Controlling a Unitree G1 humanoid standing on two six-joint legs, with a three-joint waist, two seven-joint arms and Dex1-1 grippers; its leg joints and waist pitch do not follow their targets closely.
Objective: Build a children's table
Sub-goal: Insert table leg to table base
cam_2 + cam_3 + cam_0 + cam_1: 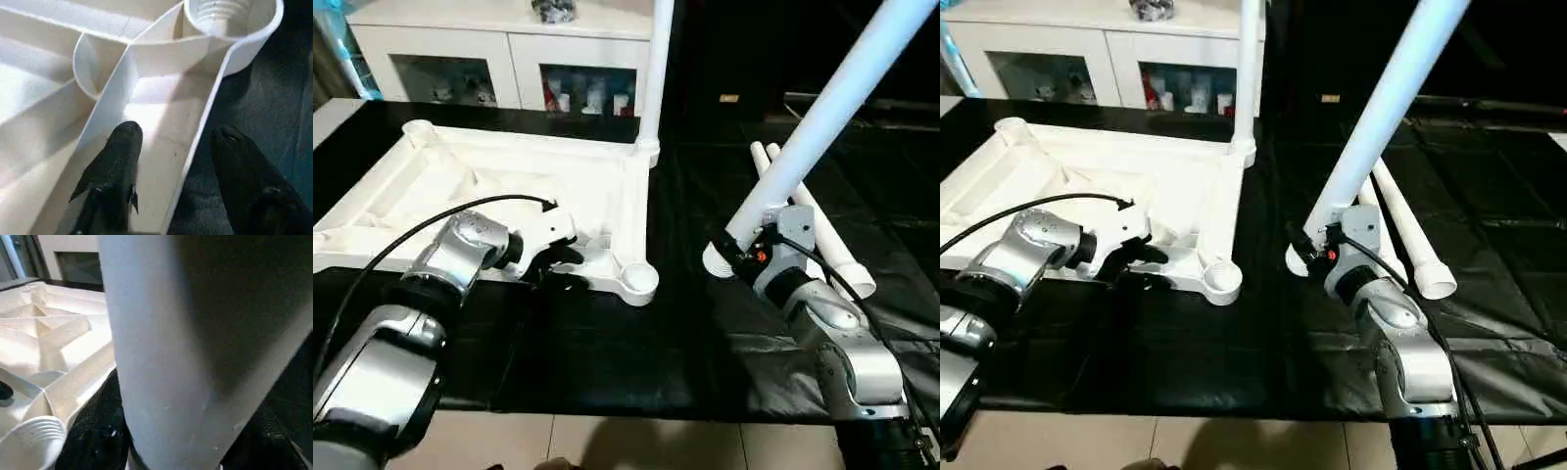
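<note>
The table top (509,186) and legs (822,117) look like smooth white plastic with a soft sheen. A matt black, slightly creased cloth (685,333) lies beneath. The forearms (382,372) are brushed silver metal; the gripper fingers (117,166) look matt black and finely textured.

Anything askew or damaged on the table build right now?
Nothing looks damaged. The white plastic tabletop lies ribbed side up on the black mat, one white tapered leg upright in its far corner socket. The right gripper holds another leg tilted. Two spare legs lie beside it.
</note>
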